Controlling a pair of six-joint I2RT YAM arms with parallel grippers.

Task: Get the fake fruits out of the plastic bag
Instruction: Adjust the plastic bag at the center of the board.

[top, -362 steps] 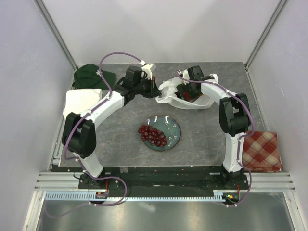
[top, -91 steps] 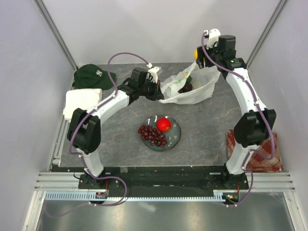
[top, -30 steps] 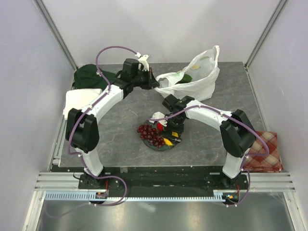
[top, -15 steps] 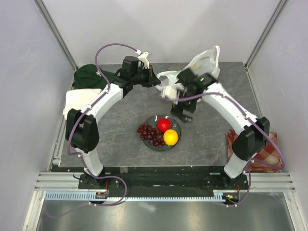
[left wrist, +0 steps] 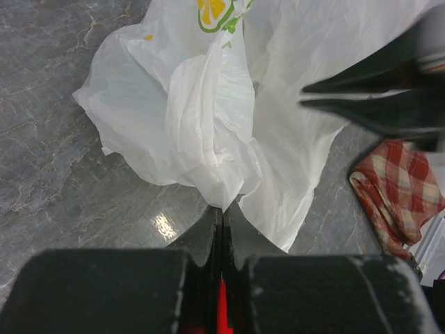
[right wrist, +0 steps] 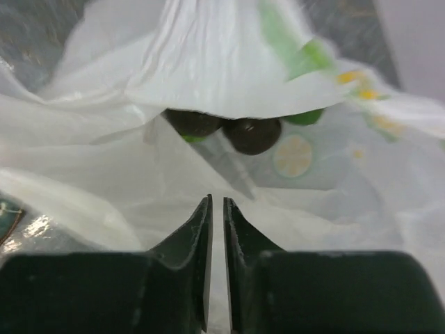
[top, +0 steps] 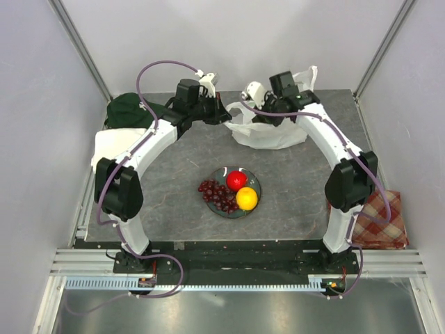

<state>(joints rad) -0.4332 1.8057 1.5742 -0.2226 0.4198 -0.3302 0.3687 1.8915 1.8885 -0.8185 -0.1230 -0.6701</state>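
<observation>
1. We see the left gripper (left wrist: 221,209) clenched on a gathered fold of the bag (left wrist: 208,118), jaws tight together with the plastic pinched between them.
2. The right gripper (right wrist: 216,202) points into the bag's mouth. Its jaws are nearly together with a thin slit between them, and we see nothing held in the slit.
3. The bag sits at the far middle of the table (top: 299,181), between the two grippers. It is crumpled, with one part standing up at the far right.
4. Inside the bag, under a fold of plastic and just beyond the right fingertips, we see two dark fruits (right wrist: 252,133) side by side and touching.
5. A green piece (right wrist: 306,117) lies just right of them, partly hidden by the plastic.
6. We cannot tell whether the right fingers touch the bag's lining.
7. The plate (top: 254,182) is near the middle of the table, well apart from the bag on the near side.
8. On the plate, the grapes (top: 217,195) are at the left, the apple (top: 236,180) at the far side and the yellow fruit (top: 247,198) at the near right. The apple and the yellow fruit touch.
9. A green cap (top: 128,108) lies at the far left, and a checked cloth (top: 379,219) at the near right.
</observation>
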